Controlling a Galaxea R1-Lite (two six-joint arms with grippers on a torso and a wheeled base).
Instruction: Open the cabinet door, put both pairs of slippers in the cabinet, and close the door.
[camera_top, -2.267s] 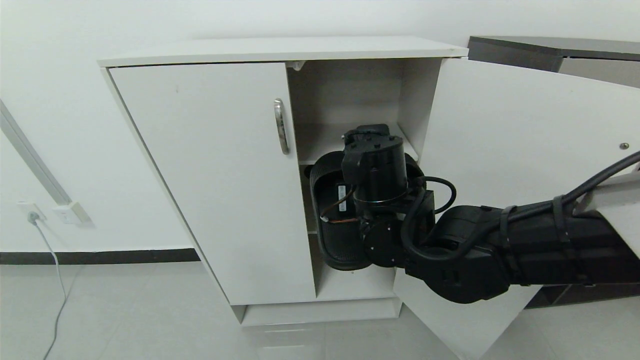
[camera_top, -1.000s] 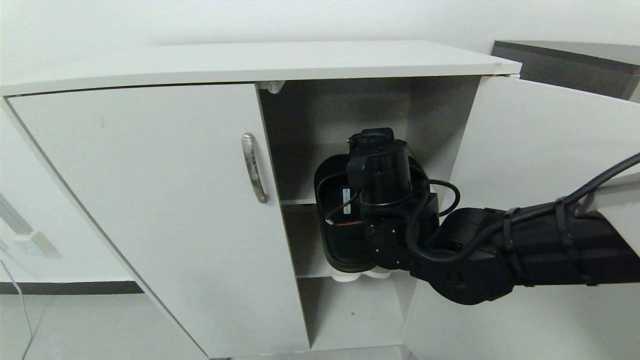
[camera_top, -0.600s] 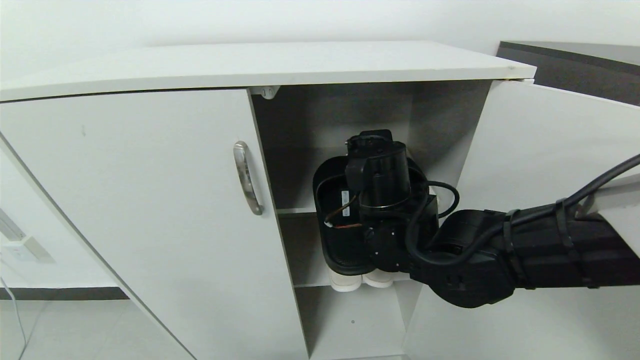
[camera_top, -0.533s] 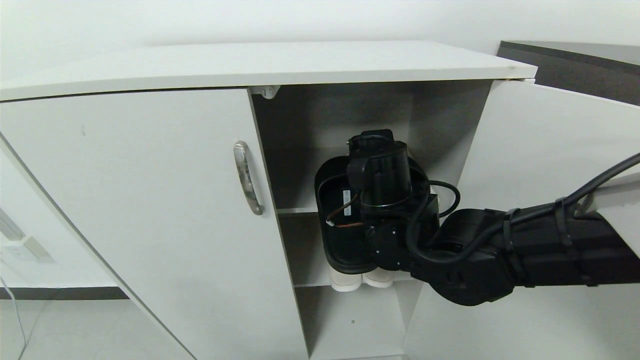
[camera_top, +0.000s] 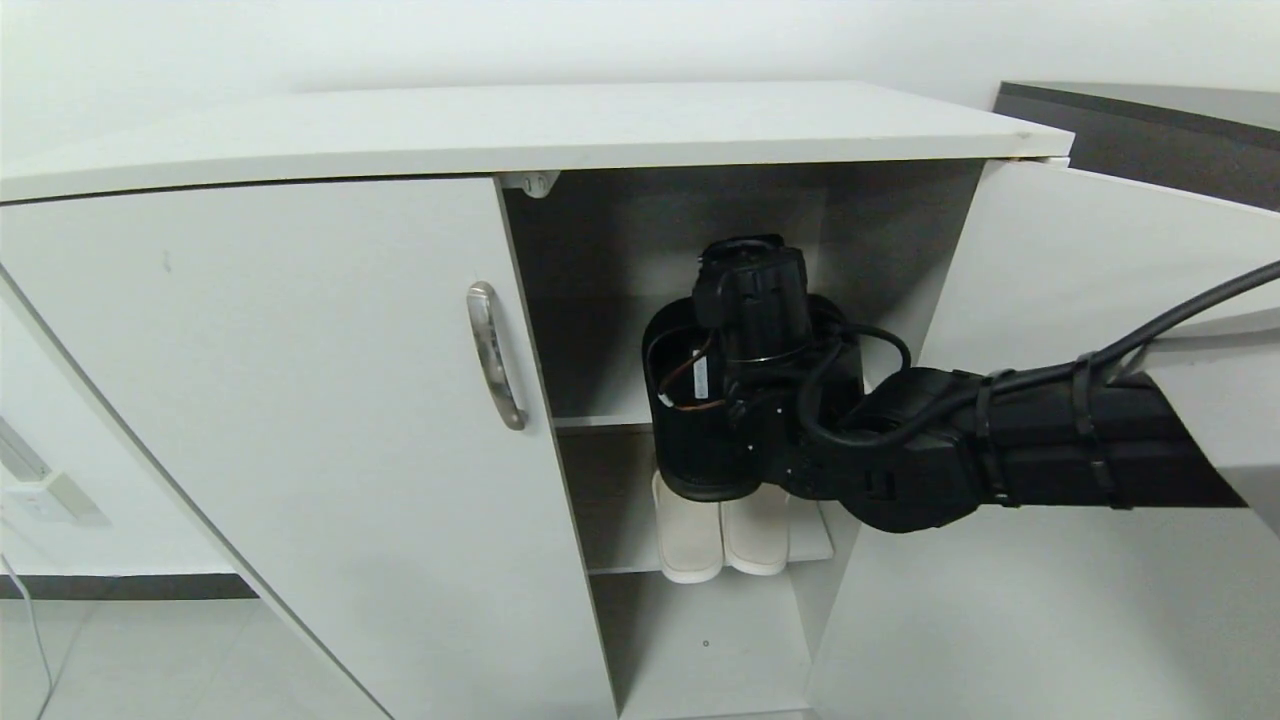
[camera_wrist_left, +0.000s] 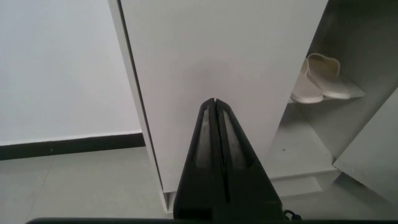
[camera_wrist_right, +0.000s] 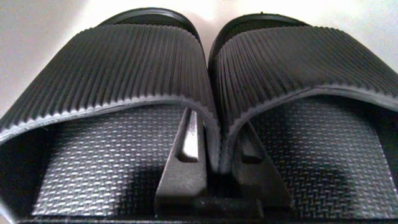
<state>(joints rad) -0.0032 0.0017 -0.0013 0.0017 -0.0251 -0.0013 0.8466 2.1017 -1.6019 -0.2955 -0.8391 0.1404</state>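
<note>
The white cabinet (camera_top: 560, 110) has its left door (camera_top: 300, 400) closed and its right door (camera_top: 1050, 260) swung open. My right gripper (camera_wrist_right: 216, 140) is shut on the pair of black slippers (camera_wrist_right: 205, 81), pinching their inner edges together. Those black slippers (camera_top: 690, 440) hang in the open half at upper-shelf height. A white pair (camera_top: 720, 540) lies on the shelf below, also seen in the left wrist view as white slippers (camera_wrist_left: 320, 78). My left gripper (camera_wrist_left: 214, 106) is shut and empty, low in front of the closed door.
The closed door carries a metal handle (camera_top: 495, 355) near the opening. A dark grey unit (camera_top: 1150, 130) stands behind the open door at the right. A wall socket (camera_top: 50, 495) sits low at the left. Grey tiled floor (camera_wrist_left: 74, 186) lies before the cabinet.
The head camera came closer to the cabinet. Over the last half second my right arm went deeper into the opening with the black slippers, uncovering more of the white pair.
</note>
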